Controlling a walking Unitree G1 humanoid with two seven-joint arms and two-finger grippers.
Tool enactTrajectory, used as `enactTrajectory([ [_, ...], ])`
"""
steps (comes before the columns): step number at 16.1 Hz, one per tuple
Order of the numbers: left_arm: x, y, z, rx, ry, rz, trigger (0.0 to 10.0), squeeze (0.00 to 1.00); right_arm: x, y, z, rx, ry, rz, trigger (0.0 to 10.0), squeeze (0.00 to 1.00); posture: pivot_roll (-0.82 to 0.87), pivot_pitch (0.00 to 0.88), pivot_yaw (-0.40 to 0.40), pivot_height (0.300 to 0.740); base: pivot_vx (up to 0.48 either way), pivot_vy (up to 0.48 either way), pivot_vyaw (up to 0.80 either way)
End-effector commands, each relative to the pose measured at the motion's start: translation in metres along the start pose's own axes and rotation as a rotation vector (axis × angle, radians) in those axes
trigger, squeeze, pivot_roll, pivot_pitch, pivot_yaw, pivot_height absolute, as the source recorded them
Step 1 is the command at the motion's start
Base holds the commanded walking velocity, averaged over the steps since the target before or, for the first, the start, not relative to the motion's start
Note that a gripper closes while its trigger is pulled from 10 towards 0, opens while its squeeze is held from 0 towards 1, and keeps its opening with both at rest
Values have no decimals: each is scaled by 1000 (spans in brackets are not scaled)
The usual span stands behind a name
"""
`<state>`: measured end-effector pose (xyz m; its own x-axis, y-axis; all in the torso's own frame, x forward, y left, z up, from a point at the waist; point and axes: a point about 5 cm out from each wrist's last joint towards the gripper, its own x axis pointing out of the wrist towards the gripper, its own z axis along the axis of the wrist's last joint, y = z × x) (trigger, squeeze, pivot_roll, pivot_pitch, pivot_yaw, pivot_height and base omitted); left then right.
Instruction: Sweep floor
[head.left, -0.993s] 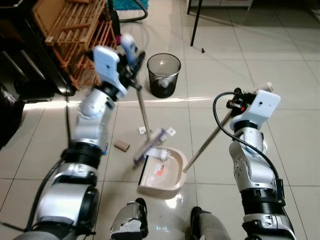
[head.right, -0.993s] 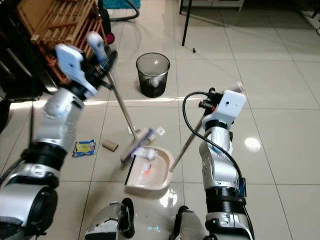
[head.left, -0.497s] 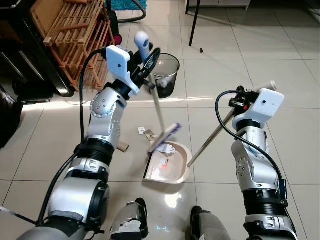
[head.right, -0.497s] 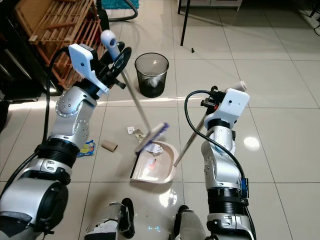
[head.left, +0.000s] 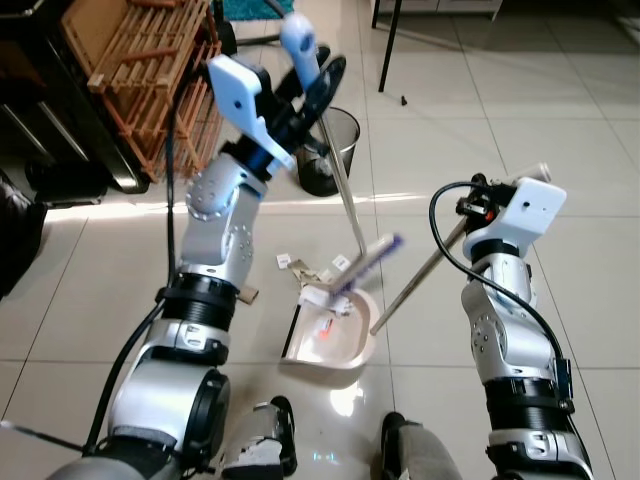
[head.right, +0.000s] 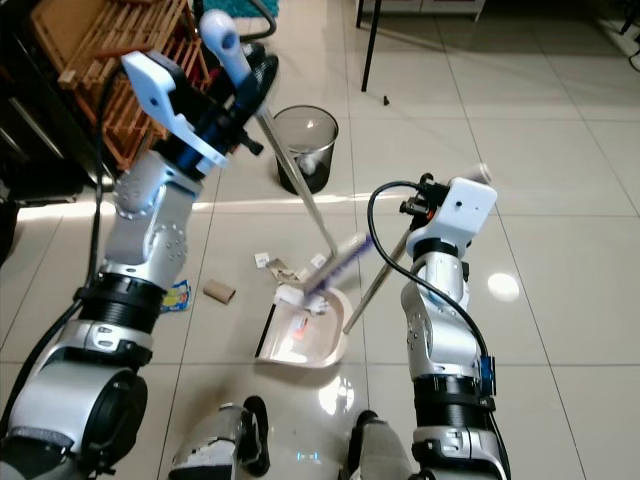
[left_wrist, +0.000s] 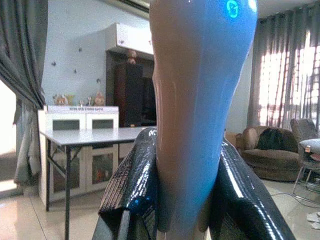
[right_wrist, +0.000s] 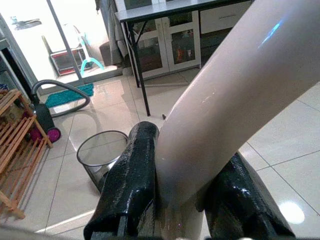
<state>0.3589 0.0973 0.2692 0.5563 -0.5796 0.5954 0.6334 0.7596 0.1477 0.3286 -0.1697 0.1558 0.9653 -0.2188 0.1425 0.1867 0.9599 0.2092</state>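
Two pincers clamped: left pincer (head.left: 318, 88) on broom (head.left: 345, 195), right pincer (head.left: 478, 205) on dustpan (head.left: 330, 340) handle. Broom head now lifted right past pan since a second ago, scraps (head.left: 300, 268) left nearby; probably another stroke needed.

A broom (head.left: 345, 205) with a pale handle and purple bristles slants across the tiled floor (head.left: 560, 120), its head lifted just above a beige dustpan (head.left: 330, 340). The dustpan lies on the floor holding bits of litter, its long handle slanting up to the right.

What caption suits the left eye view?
Left gripper swings broom over dustpan; right gripper holds its handle.
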Motion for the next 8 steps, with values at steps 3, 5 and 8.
enactTrajectory([
  [3,7,10,31,87,-94,10,10000,0,0,1,3,19,-9,-2,10000,0,-44,158,49,740,0,0,0],
  [5,4,16,30,151,-45,32,10000,0,0,2,4,24,-14,-1,10000,0,-43,153,51,740,0,0,0],
  [8,-21,21,-2,144,54,75,10000,0,2,5,9,38,-25,7,10000,0,-43,151,46,740,0,0,0],
])
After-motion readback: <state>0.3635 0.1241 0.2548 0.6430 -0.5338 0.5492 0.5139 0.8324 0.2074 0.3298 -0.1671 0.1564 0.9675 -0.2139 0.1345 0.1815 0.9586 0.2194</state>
